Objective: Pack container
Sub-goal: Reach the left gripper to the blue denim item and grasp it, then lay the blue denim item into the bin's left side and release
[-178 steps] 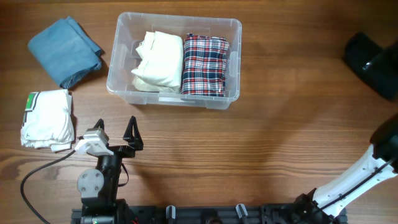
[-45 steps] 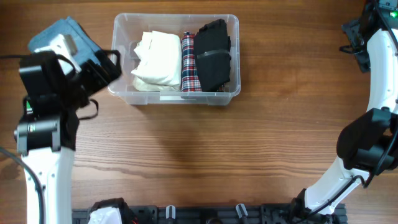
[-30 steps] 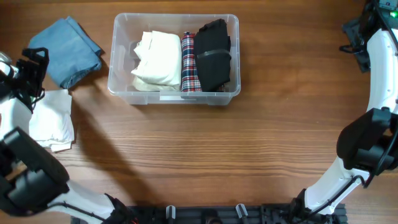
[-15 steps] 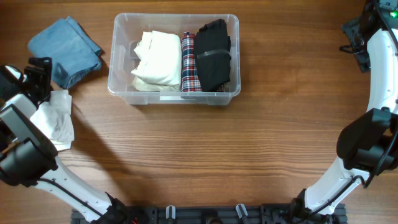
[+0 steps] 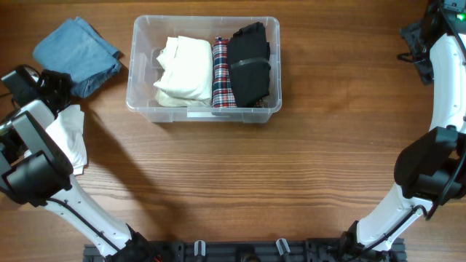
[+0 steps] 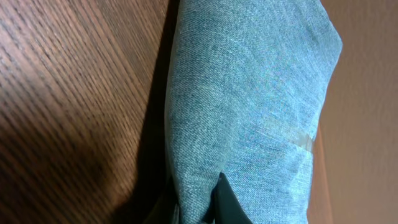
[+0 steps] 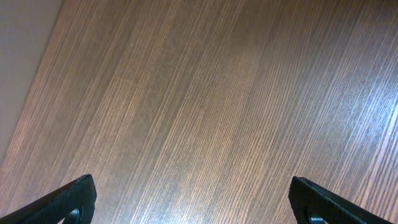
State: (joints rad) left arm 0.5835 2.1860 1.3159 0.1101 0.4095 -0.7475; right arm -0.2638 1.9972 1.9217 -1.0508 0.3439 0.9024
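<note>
Item: container point(image 5: 204, 115), clear bin, at the table's 11 o'clock, long axis running 9 to 3, open side up. Also: left claw point(image 6: 196, 208) pinched narrowly on blue denim fold point(image 6: 249, 93); right claw point(image 7: 191, 186) spread wide, holding nothing.

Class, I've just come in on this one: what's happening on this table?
A two-arm robot is packing folded clothes into the clear container. A cream garment, a plaid garment and a black garment lie inside. The left gripper is at the edge of the blue denim garment, left of the container; it has gripped the fabric. A white garment lies nearby on the table. The right gripper hangs open over bare wood, far right.
</note>
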